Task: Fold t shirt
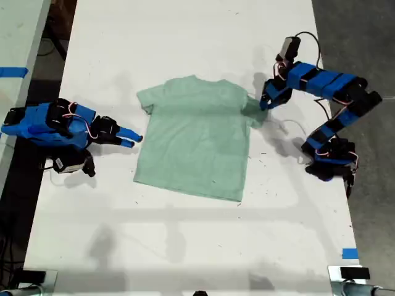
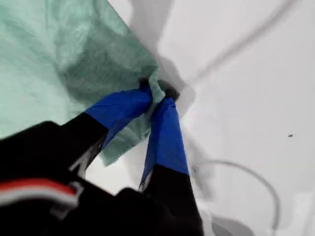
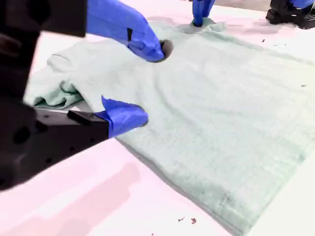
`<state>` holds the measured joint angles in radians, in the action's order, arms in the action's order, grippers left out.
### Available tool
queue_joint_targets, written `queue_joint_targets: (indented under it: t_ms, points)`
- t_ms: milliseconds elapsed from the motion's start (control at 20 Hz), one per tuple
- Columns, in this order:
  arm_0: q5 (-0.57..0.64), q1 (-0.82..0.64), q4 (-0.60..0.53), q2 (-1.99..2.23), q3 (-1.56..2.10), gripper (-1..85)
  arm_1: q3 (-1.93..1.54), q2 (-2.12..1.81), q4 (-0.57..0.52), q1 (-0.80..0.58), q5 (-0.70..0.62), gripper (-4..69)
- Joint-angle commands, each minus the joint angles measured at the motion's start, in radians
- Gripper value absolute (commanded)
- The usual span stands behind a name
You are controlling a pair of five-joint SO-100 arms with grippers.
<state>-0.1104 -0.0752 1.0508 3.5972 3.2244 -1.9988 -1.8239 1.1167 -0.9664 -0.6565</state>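
Observation:
The pale mint-green t shirt [image 1: 194, 139] lies flat on the white table [image 1: 185, 37], neck toward the far edge. My first gripper [image 1: 264, 106] is at the sleeve on the exterior view's right. In the first wrist view my first gripper [image 2: 158, 96] is shut on a bunched fold of the t shirt [image 2: 74, 54] at the sleeve edge. My second gripper [image 1: 134, 138] rests low beside the shirt's edge on the exterior view's left. In the second wrist view my second gripper [image 3: 140, 81] is open, its blue fingertips [image 3: 125, 117] just over the t shirt [image 3: 221, 108] near the other sleeve.
A thin white cable [image 1: 290, 126] curls on the table near the first arm's base [image 1: 330, 163]. Blue tape [image 1: 349, 253] marks the near corner on the exterior view's right. The table ends in dark floor [image 1: 364, 37] on that side.

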Motion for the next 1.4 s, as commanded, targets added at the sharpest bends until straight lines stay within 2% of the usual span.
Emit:
queue_joint_targets:
  t_ms: [0,100,300,450,550,650,700,800,850,900,950,1000,1100,1200,1350]
  points:
    - [-0.015,-0.02,0.005,0.009,-0.005,17.2,0.29,-0.049,0.112,0.104,-0.026,2.3]
    - [-0.015,-0.02,0.005,0.009,-0.005,17.2,0.509,0.058,0.17,0.241,-0.02,2.3]
    - [-0.015,-0.02,0.005,0.009,-0.005,17.2,0.776,0.296,0.169,0.482,0.049,2.3]
    - [-0.015,-0.02,0.005,0.009,-0.005,17.2,0.897,0.437,0.166,0.589,0.081,2.3]
    - [-0.015,-0.02,0.005,0.009,-0.005,17.2,0.919,0.483,0.179,0.614,0.101,2.3]
    - [-0.015,-0.02,0.005,0.009,-0.005,17.2,0.927,0.477,0.215,0.612,0.091,13.2]
    - [-0.015,-0.02,0.005,0.009,-0.005,17.2,0.943,0.466,0.253,0.601,0.086,17.6]
    - [-0.015,-0.02,0.005,0.009,-0.005,17.2,0.94,0.396,0.35,0.56,0.089,20.7]
    - [-0.015,-0.02,0.005,0.009,-0.005,17.2,0.92,0.324,0.434,0.528,0.1,20.8]
    - [-0.015,-0.02,0.005,0.009,-0.005,17.2,0.864,0.209,0.492,0.486,0.107,20.8]
    - [-0.015,-0.02,0.005,0.009,-0.005,17.2,0.775,0.069,0.515,0.44,0.107,13.0]
    - [-0.015,-0.02,0.005,0.009,-0.005,17.2,0.652,-0.097,0.514,0.393,0.115,0.9]
    - [-0.015,-0.02,0.005,0.009,-0.005,17.2,0.359,-0.422,0.492,0.301,0.11,1.0]
    - [-0.015,-0.02,0.005,0.009,-0.005,17.2,0.04,-0.715,0.414,0.276,0.117,1.0]
    - [-0.015,-0.02,0.005,0.009,-0.005,17.2,-0.405,-1.057,0.247,0.434,0.227,1.1]
